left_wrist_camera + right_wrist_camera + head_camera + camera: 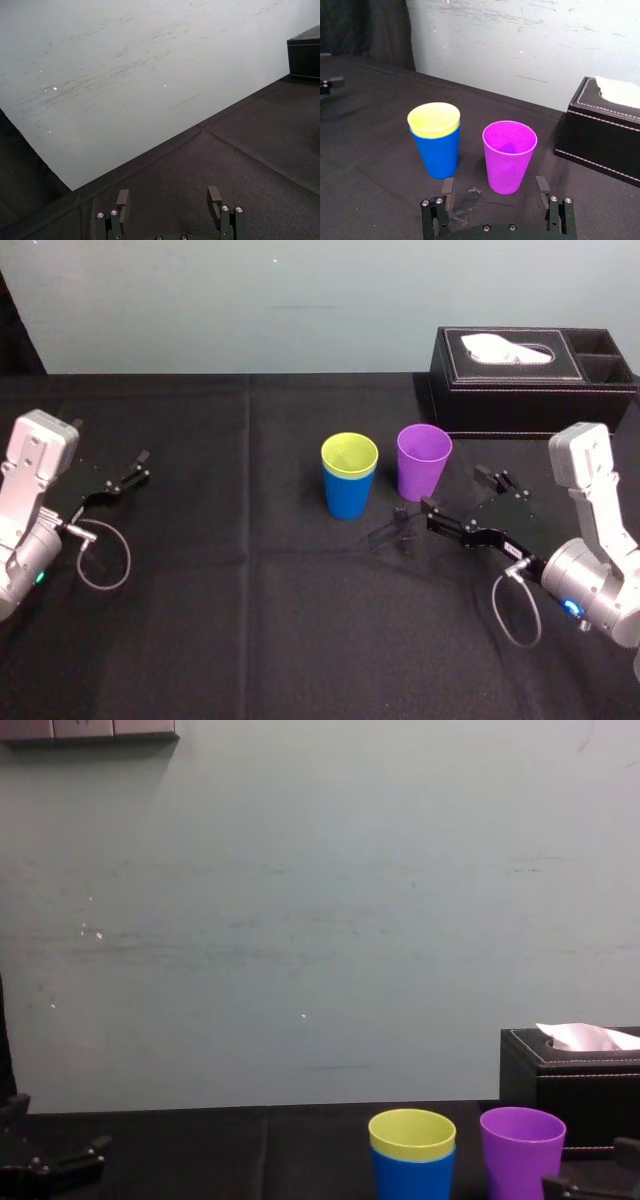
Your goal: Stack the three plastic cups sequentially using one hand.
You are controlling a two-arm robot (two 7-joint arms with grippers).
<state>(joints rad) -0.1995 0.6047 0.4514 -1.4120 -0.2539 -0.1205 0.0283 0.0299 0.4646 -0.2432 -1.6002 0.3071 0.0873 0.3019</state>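
The yellow-green cup sits nested inside the blue cup at the middle of the table. The purple cup stands upright just to their right, apart from them. My right gripper is low over the cloth on the near side of the purple cup, open, with nothing held. From the right wrist its two fingers spread wider than the purple cup, which stands just ahead of them beside the blue cup and its yellow-green insert. My left gripper rests open at the far left.
A black tissue box stands at the back right, close behind the purple cup. Black cloth covers the table, bare at the front and the left. A pale wall runs along the back edge.
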